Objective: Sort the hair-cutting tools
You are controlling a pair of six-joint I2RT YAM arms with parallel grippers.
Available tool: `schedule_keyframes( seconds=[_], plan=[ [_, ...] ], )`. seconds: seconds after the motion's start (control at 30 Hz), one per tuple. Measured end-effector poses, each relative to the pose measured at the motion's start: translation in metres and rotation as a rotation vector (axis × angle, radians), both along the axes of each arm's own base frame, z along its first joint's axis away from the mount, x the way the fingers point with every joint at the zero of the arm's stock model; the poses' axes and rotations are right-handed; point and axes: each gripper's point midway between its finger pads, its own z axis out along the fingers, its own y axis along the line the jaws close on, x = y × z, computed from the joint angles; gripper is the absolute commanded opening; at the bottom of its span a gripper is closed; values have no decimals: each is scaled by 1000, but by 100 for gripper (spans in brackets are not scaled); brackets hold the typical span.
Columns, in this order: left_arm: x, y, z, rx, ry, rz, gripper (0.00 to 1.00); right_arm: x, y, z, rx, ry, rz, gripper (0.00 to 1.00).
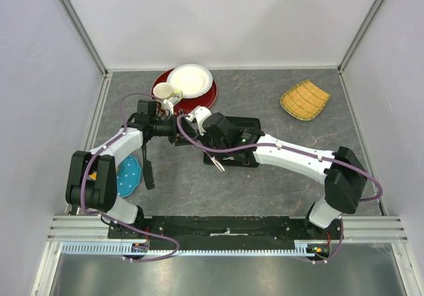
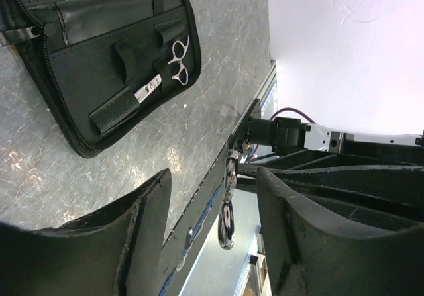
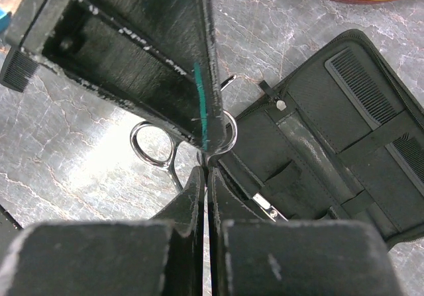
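From the overhead camera, I see both arms reaching to the middle of the surface [image 1: 298, 190]. The left arm [image 1: 126, 140] comes in from the left and the right arm [image 1: 291, 155] from the right, and their ends meet close together at the open black case [image 1: 242, 120]. The scissors [image 1: 217, 162] show as a silver sliver at the case's near left corner, just beside the right arm's wrist. Behind them a red plate [image 1: 209, 97] carries a white plate [image 1: 191, 81] and a cup [image 1: 171, 97]. A woven yellow dish [image 1: 305, 99] lies well apart to the right, and a blue plate [image 1: 129, 175] sits under the left arm.

On the left wrist camera, my left tool [image 2: 213, 177] stands wide, its fingers [image 2: 142, 236] touching nothing I can see. The scissors hang blurred in the gap, further out. Beyond lies the open case, with a second scissors [image 2: 179, 61] strapped inside.

On the right wrist camera, my right tool [image 3: 205, 173] is clamped tight on the scissors just behind the ring handles, which jut past its tips beside the case. A long comb [image 3: 364, 87] and another comb [image 3: 407, 153] sit under the case's straps.
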Motion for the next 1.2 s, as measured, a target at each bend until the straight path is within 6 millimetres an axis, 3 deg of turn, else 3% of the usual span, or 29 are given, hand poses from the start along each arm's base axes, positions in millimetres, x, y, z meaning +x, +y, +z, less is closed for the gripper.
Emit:
schedule_keyframes(
  seconds=[0.43,0.53,0.63,0.67,0.77,0.83,0.87,0.97,1.03,1.2],
  plan=[
    [-12,-11,-2,-1,12,-44,51,-3,0,-3,20,17,15,0],
    [-13,-12,-3,0,13,-47,40,-4,1,-3,23,24,25,0],
    [-13,-12,-4,0,18,-49,17,-5,2,-3,25,25,30,0],
    [-13,-12,-5,2,19,-51,2,-5,2,-3,25,25,30,0],
    [-16,-14,-3,-7,25,-67,2,-6,1,-5,21,31,33,1],
    [-17,-14,-3,-2,32,-69,2,-7,0,-6,22,43,28,16],
    [-17,-14,-4,5,37,-66,2,-7,0,-6,29,50,21,30],
    [-13,-14,-3,30,35,-52,2,-5,-1,-6,44,65,-4,56],
    [-10,-12,-4,49,34,-35,2,-1,-5,-3,59,67,-40,66],
    [5,-5,-8,91,22,35,2,11,-33,27,150,46,-177,70]
  ],
)
